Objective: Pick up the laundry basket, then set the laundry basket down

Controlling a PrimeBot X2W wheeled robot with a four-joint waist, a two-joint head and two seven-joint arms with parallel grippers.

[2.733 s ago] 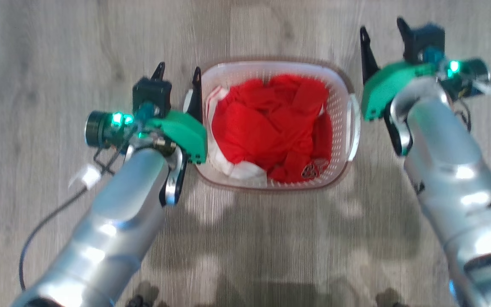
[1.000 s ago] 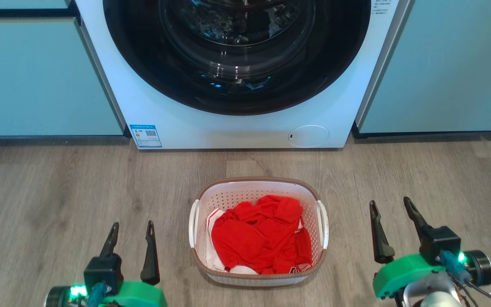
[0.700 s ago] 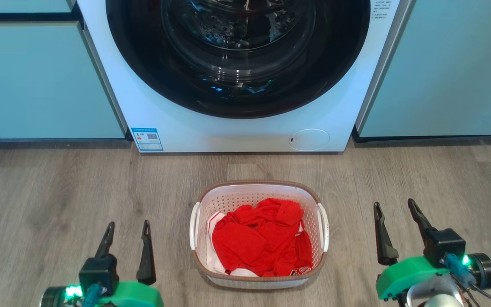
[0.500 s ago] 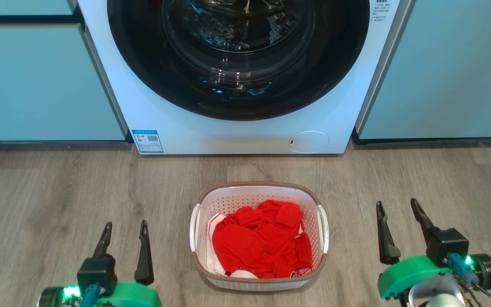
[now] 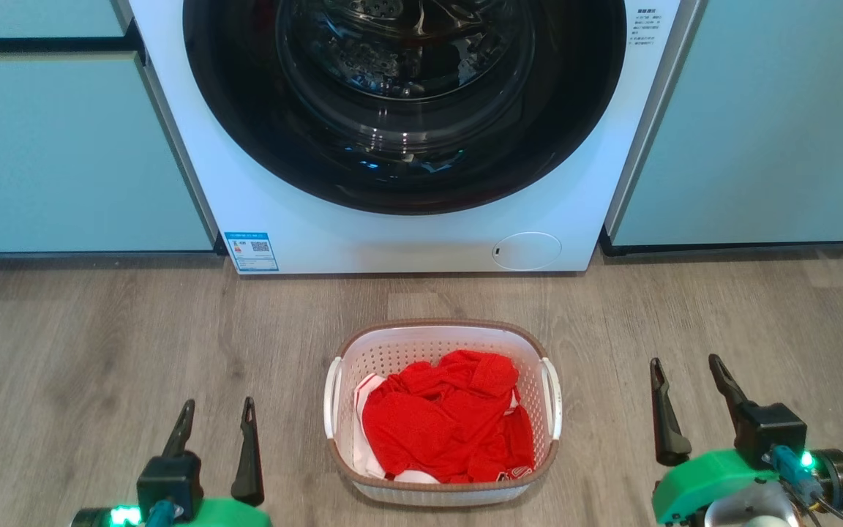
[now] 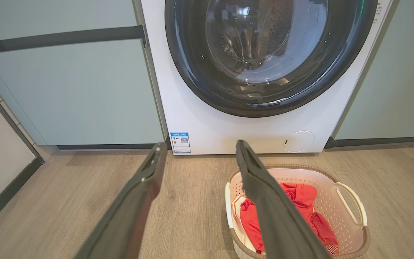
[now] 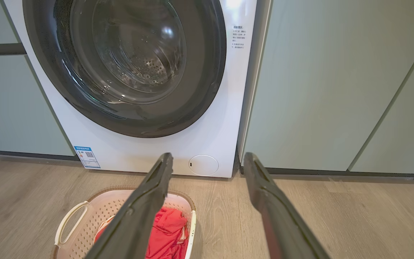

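Matt plastic basket (image 5: 421, 342) (perf.), wood-grain flr (image 5: 99, 351).

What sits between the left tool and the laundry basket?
Nothing: bare wood floor separates the left tool from the laundry basket, per the head view.

The left gripper (image 5: 218, 402) and right gripper (image 5: 685, 360) each carry two long, dark, tapering jaws mounted on a black block (image 5: 769, 432). Behind the block sits a bright green housing (image 5: 707, 476). Beside the green housing: a dark cylinder (image 5: 840, 472), a lit green lamp (image 5: 806, 460), a teal connector (image 5: 784, 460) and thin dark cables (image 5: 827, 505). A pale silver arm section (image 5: 747, 512) adjoins it.
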